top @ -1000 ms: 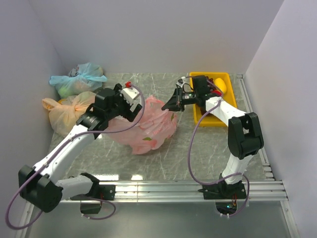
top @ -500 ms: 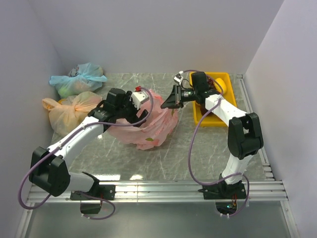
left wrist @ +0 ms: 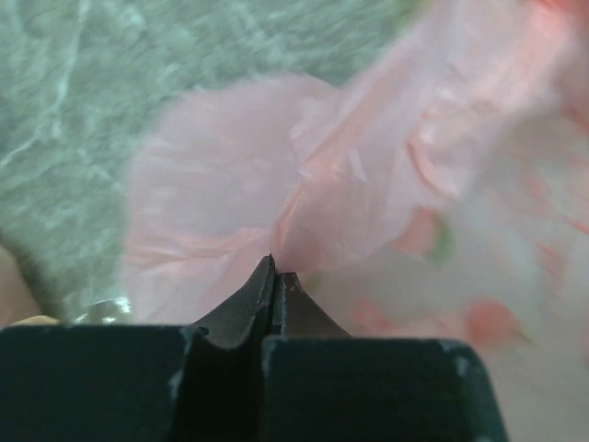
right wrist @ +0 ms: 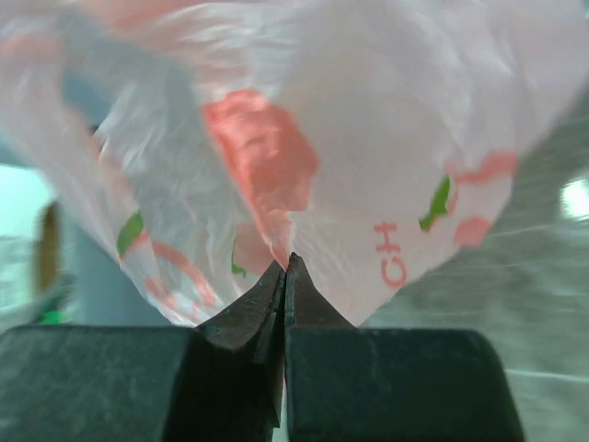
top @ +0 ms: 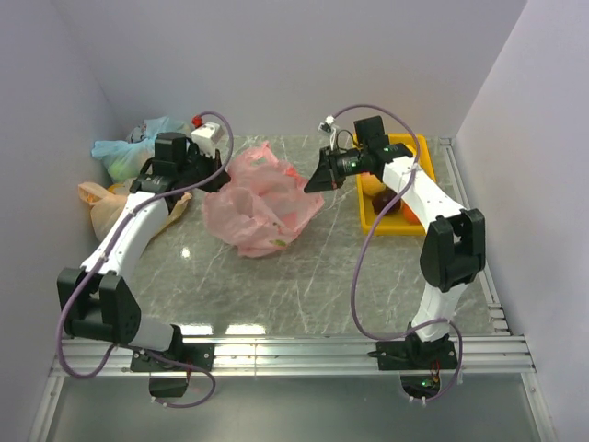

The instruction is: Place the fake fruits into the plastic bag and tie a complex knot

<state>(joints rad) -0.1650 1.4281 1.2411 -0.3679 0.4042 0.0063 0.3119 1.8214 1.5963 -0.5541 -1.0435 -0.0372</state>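
The salmon-pink plastic bag point(top: 262, 198) lies crumpled in the middle of the marble table, stretched between both grippers. My left gripper point(top: 222, 180) is shut on the bag's left edge; in the left wrist view its jaws point(left wrist: 276, 269) pinch a fold of pink film point(left wrist: 350, 184). My right gripper point(top: 309, 183) is shut on the bag's right edge, and in the right wrist view the closed tips point(right wrist: 287, 264) bite printed plastic point(right wrist: 368, 138). An orange fake fruit point(top: 372, 183) shows in the yellow tray point(top: 426, 158), with a dark red one beside it, partly under the right arm.
A blue-green tied bag point(top: 136, 147) and a pale peach tied bag point(top: 109, 207) sit against the left wall, just behind the left arm. The yellow tray stands at the back right. White walls close in the back and both sides.
The left gripper closed on the bag's left edge and swung back toward the left wall. The right gripper rose slightly, still holding. The bag moved farther back and spread between them.
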